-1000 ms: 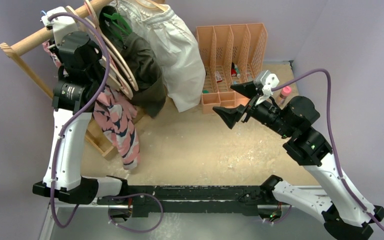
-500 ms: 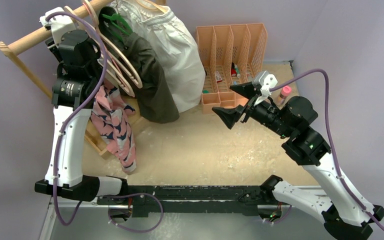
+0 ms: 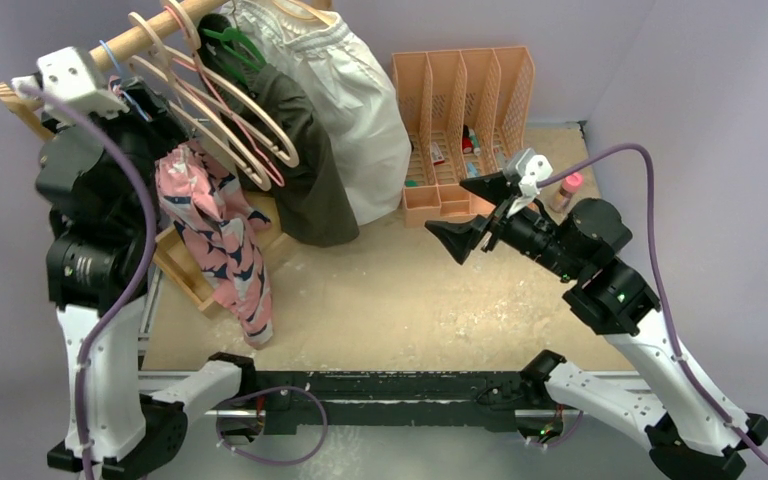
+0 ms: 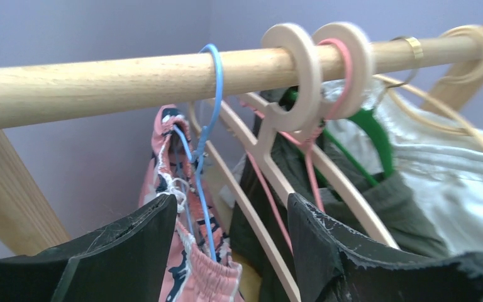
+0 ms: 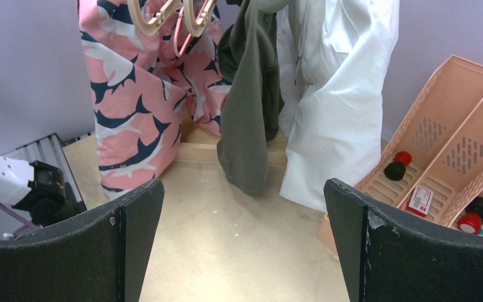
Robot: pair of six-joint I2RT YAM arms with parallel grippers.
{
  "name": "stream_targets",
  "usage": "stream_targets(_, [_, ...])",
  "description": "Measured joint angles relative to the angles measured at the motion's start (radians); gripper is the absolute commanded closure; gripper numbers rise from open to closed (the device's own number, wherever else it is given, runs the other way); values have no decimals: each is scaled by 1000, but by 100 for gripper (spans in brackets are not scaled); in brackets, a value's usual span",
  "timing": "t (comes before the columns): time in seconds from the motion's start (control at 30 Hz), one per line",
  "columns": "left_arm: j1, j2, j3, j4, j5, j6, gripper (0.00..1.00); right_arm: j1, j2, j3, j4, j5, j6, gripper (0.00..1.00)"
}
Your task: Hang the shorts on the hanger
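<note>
Left gripper [image 4: 233,214] open, empty. Hanger [image 4: 209,126] dead ahead, in line with the jaw gap, its hook over the rod [image 4: 100,82] just above. Shorts [image 3: 222,240] hang on it, long axis straight down, below the tool. Right gripper [image 5: 244,189] also open, well apart. Left arm nearer; task looks done.

shorts [image 3: 222,235]: pink, shark print, hanging limp | hanger [image 4: 219,88]: light-blue wire, hooked over wooden rod [image 4: 88,78], carrying shorts
</note>
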State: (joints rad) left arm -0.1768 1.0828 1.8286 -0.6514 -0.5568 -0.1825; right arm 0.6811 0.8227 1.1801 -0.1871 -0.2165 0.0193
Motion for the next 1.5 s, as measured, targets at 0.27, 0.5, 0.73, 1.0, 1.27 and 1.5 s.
stream_targets(0.27, [0,-148,-51,41,329,-37,32,0,-50,0,-38,82,88,0])
stream_targets(0.5, [0,-224,-233,142,682,-155,29,0,-36,78,-176,192,195,0])
stream_targets(0.73, [-11,-286,-478,203,913,-245,28,0,-21,118,-254,318,310,0])
stream_targets(1.0, [-30,-362,-681,238,991,-315,25,0,-45,65,-287,463,363,0])
stream_targets(1.27, [-33,-368,-764,213,983,-351,19,0,-37,63,-255,471,357,0])
stream_targets(1.5, [-33,-408,-819,208,912,-357,18,0,-37,59,-222,440,355,0])
